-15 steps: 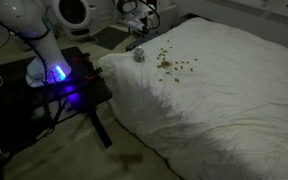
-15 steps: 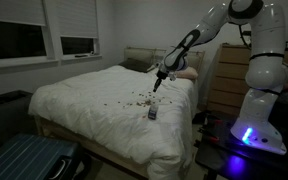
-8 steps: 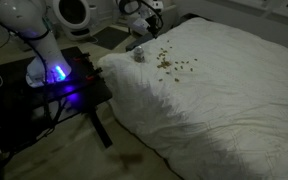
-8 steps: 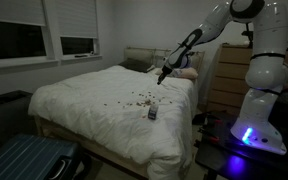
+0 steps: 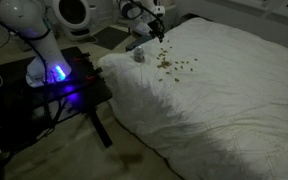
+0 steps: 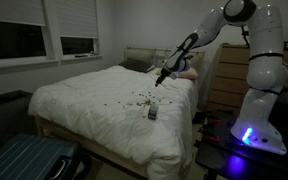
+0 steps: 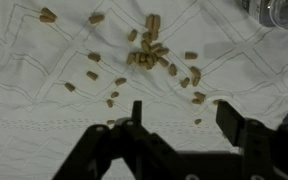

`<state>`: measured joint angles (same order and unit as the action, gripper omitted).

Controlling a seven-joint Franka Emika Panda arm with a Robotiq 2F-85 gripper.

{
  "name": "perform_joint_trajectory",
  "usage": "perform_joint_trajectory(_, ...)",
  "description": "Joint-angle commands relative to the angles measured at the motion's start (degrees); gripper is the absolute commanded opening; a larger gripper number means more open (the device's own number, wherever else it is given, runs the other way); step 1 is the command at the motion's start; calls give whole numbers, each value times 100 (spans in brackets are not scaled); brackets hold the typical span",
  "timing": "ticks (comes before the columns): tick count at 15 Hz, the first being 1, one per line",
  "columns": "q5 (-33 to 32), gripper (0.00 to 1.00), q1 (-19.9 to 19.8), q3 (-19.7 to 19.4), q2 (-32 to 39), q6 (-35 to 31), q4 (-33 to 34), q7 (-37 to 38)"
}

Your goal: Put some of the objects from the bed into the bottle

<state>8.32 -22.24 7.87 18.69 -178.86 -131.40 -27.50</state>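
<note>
Since a moment ago the pincer (image 5: 156,31) has slid a little sideways, from near the bottle (image 5: 139,55) to above the brown pellets (image 7: 149,55) strewn on the white bed worktop (image 5: 224,100). Its fingers are apart and hold nothing, with the pellets right below and the bottle standing just beside them. Next to the worktop, a robot base (image 5: 50,70) with a blue light sits on a dark side table (image 5: 86,86).

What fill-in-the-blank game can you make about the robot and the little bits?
The brown bits lie on a ____ cover.
The gripper above them is ____ and holds nothing.
The bottle stands on the ____.
Missing words: white, open, bed.
</note>
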Motion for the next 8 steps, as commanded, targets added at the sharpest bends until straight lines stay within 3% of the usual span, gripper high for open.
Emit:
perform_joint_trajectory(1, -77, 100, 399, -402, 561, -179, 513, 226)
perform_joint_trajectory(5, -9, 100, 728, -747, 1170, -94, 1109, 303)
perform_joint_trajectory(6, -434, 100, 660, -732, 1316, -80, 1236, 687)
perform_joint_trajectory(8, -580, 100, 686, -764, 1660, 26, 1539, 963)
